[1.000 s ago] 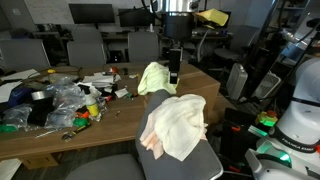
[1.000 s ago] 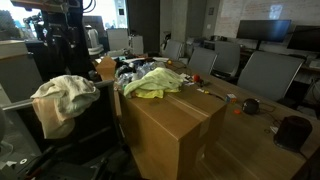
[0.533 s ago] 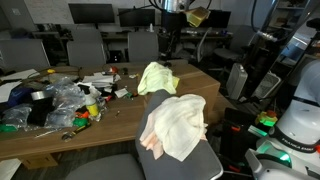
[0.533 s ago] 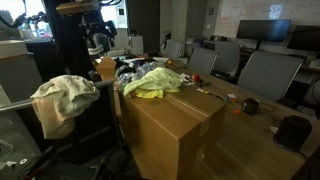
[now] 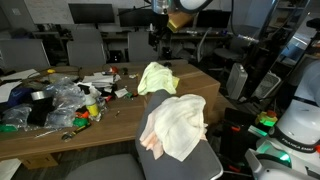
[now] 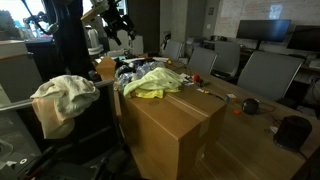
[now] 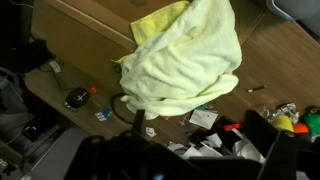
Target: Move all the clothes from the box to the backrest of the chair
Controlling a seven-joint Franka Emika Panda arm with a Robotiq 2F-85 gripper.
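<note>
Two cloths: a yellow-green cloth [image 5: 155, 77] not yet moved, and a cream cloth [image 5: 175, 125] already draped over the chair [image 5: 200, 162].
Far left: crinkled plastic bags [image 5: 55, 100] and small clutter on the tabletop [image 5: 200, 80], no part of this job.
Yellow-green cloth: heaped on top of the cardboard box [image 6: 170, 130], one side spilling towards the box edge.
Handling: soft, light and limp, I'd say. It should sag and trail once lifted, so a raised fold near the middle of the heap looks a safer hold than a thin corner.
End effector [image 5: 160, 37]: high above the box, well apart from the cloth, and no fabric hangs from it. Its fingers are spread.
Chair: the cream cloth hangs over the top edge of the backrest, leaving most of it showing.
Hard to make out: whether more clothes lie under the heap or inside the box. The bottom of the wrist view is a dark blur.
</note>
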